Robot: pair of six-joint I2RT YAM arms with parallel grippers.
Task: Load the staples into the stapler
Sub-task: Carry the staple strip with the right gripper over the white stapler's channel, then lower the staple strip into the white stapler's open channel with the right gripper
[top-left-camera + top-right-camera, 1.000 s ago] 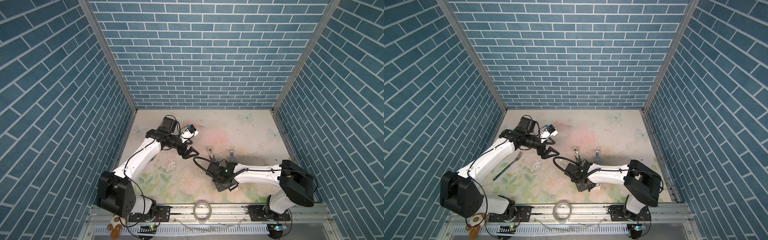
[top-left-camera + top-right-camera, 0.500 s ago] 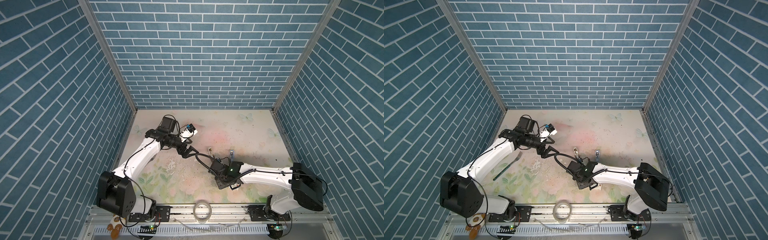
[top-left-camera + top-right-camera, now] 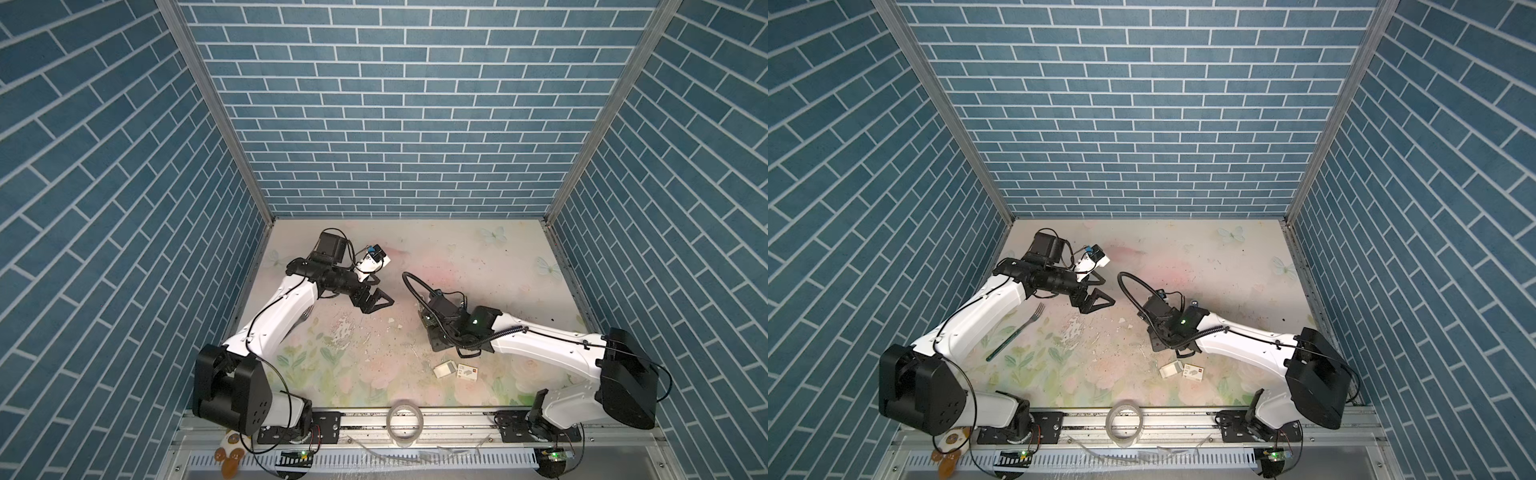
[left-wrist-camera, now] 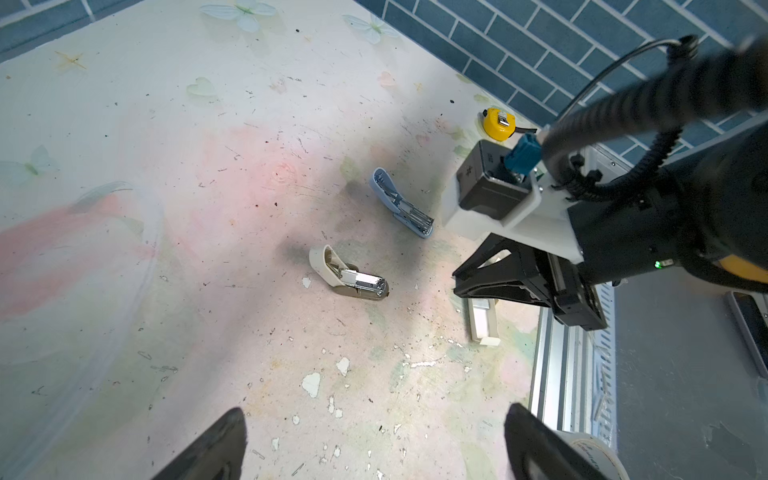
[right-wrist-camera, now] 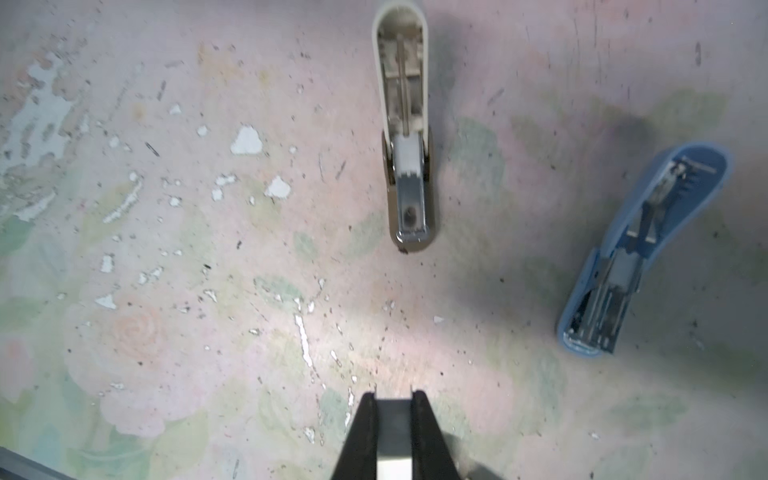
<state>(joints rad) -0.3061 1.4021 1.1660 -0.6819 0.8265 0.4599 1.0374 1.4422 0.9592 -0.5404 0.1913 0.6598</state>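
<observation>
A: Staples box (image 3: 467,371), where does it lie?
B: Flat on the tabletop (image 3: 478,266), nearer the front rail than the cream stapler (image 4: 349,278). Its plain white inner tray (image 3: 444,369) lies just beside it.
A: And the right pincer (image 5: 394,401)?
B: Its fingers are pressed together on a grey strip of staples (image 5: 394,444). It hangs above the tabletop, just short of the cream stapler's metal nose and not touching it.
A: Is that stapler open?
B: Yes, the lid is tipped back and the metal magazine shows. A blue stapler (image 4: 401,203) sits just beside the cream stapler, open likewise.
A: The left pincer (image 3: 380,302)?
B: Its fingers are wide apart and hold nothing. It is above the tabletop on the cream stapler's left-wall side, well apart from it.
</observation>
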